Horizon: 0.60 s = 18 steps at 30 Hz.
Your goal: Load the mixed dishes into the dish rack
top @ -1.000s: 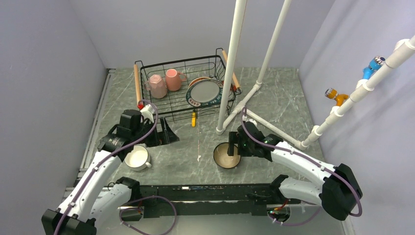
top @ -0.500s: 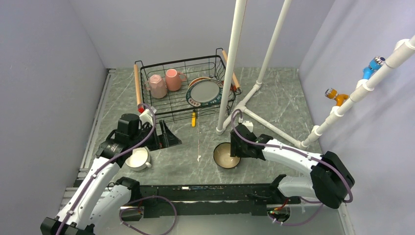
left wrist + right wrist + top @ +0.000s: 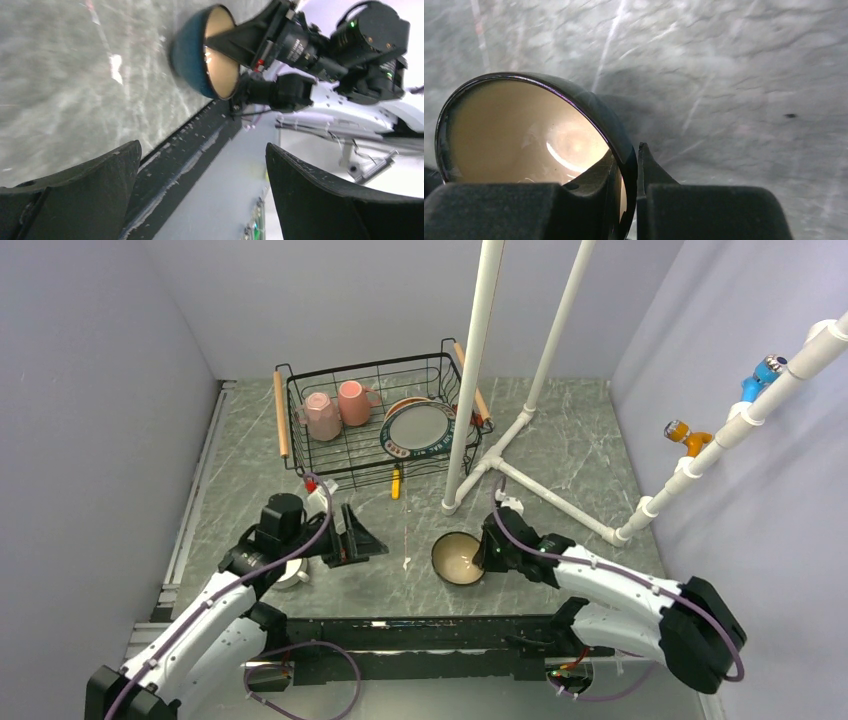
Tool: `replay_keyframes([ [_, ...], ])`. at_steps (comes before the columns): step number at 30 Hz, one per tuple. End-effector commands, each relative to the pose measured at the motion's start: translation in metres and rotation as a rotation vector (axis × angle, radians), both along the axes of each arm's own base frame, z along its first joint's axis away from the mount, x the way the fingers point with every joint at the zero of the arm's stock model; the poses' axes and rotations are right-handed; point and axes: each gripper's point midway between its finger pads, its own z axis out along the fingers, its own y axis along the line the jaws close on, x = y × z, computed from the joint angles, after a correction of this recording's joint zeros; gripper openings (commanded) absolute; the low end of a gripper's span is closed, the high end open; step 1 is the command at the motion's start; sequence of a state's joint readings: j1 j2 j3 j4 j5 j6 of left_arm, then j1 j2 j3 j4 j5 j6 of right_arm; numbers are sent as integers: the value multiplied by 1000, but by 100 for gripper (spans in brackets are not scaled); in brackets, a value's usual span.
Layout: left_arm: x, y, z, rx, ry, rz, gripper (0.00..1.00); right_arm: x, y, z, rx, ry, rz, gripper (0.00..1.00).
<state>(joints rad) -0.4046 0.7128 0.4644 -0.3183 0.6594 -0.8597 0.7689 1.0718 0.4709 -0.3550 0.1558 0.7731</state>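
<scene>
— One dish lies in plain sight outside the dish rack (image 3: 300, 455): the tan-inside dark-blue bowl (image 3: 456, 558), on the counter (image 3: 560, 430), out in front of the rack's right front corner and well apart from it. Where is the right claw (image 3: 484, 552)?

— At the bowl's rim, on the side away from the rack's left handle. Its wrist camera shows one finger (image 3: 599, 172) inside the bowl and the other outside. The claw is narrowed so that the bowl's wall is pinched between them.

— Is the bowl off the counter?

— I cannot tell. Its mouth faces up, but its foot is hidden in every view.

— What else is hard to make out?

— The white handled cup (image 3: 296, 578), in front of the rack's left front corner, is mostly under the left arm, so only a pale sliver shows. Inside the rack, the cream dish with orange-red underside (image 3: 398, 404) shows only an edge behind the big plate with dark patterned rim (image 3: 420, 428). A white pole (image 3: 470, 370) crosses that plate's right side. The two pink mugs (image 3: 322, 416) in the rack's left part are clear.

— And the left claw?

— It is spread wide, holds nothing and touches nothing. It sits in front of the rack's front edge, apart from it. Its own camera sees the bowl (image 3: 197, 55) far off between the fingers.
</scene>
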Motion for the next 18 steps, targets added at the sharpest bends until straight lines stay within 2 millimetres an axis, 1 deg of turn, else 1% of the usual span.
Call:
replay_keyframes([
  [1,-8,-39,43,-196,-99,-99,99,-2,68,67,439,-112,152,0],
  [3,-13,-51,47,-197,-104,-130,99,-11,84,93,596,-149,216,0],
  [4,-13,-55,48,-188,-106,-128,99,-15,88,105,660,-164,237,0],
  [6,-14,-63,54,-185,-119,-125,99,-21,93,131,766,-206,273,0],
  [8,-20,-70,64,-209,-140,-149,99,-25,94,147,833,-241,287,0],
  [13,-28,-75,90,-240,-194,-178,99,-29,92,174,945,-318,299,0],
  [15,-31,-76,96,-252,-199,-189,99,-31,94,184,976,-340,323,0],
  [18,-36,-80,104,-290,-202,-201,99,-30,96,193,989,-362,337,0],
])
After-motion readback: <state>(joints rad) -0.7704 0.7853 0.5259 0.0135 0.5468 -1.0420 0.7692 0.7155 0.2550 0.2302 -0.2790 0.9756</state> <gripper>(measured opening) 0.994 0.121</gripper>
